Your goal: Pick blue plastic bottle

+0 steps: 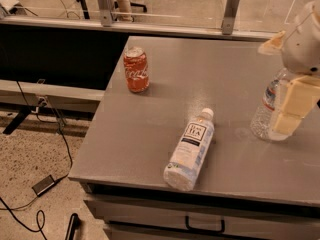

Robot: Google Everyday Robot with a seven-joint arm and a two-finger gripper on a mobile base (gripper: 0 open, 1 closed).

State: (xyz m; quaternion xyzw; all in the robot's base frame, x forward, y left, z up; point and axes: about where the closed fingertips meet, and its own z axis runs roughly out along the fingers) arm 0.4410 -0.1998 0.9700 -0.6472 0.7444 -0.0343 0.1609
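Pick not done: blue plastic bottle [191,149] lies on its side, lower centre of worktop [200,74], untouched. Hand [291,109] at right edge, well apart from it; it's spread wide open. Reach and grasp left to do.

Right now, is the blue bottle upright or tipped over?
Tipped over: the blue bottle lies on its side on the table, cap away, base at the front edge. The hand is far right, by the clear bottle.
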